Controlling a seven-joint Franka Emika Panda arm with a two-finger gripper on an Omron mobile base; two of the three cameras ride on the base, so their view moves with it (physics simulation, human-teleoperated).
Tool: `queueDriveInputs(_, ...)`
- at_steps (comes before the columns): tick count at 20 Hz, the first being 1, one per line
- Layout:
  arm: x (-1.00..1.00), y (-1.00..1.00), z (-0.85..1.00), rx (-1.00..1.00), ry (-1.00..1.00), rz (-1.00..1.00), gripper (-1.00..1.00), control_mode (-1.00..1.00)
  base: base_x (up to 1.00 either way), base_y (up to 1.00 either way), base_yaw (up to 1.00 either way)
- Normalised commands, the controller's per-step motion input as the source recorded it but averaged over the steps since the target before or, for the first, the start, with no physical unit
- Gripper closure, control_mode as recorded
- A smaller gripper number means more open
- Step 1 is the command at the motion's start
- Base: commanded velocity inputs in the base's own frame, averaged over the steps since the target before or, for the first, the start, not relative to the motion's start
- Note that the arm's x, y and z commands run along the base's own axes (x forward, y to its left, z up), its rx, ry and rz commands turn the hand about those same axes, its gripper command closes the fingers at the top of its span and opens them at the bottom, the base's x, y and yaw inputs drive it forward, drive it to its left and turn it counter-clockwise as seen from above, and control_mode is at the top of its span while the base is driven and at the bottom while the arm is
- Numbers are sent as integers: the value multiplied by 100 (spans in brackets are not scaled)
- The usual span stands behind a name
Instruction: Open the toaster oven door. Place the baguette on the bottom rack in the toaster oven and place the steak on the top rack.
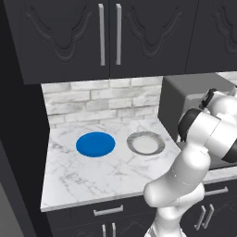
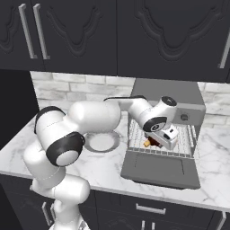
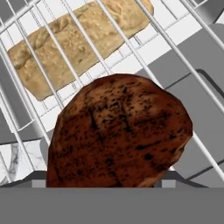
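We see the steak (image 3: 118,131) over the wire top rack (image 3: 65,52), with the baguette (image 3: 74,41) lying on the rack below. The pincer (image 2: 158,140) looks wide, but we cannot tell whether it grips. Pulled out carelessly, we could drag the steak off the rack onto the open toaster oven door (image 2: 161,170).

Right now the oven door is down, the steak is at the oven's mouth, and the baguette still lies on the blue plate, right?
Not quite: the blue plate is bare in the left base view. The hand view shows the baguette on a rack inside the oven, behind the steak.
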Motion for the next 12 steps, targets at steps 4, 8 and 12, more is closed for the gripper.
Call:
queueDriveInputs(4, 2, -5, 0, 0, 0, 0, -100, -100, 0, 0, 0)
queueDriveInputs(8, -12, -4, -7, 0, 0, 0, -100, -100, 0, 0, 0)
queueDriveInputs(12, -21, 0, -16, 0, 1, 0, -100, -100, 0, 0, 0)
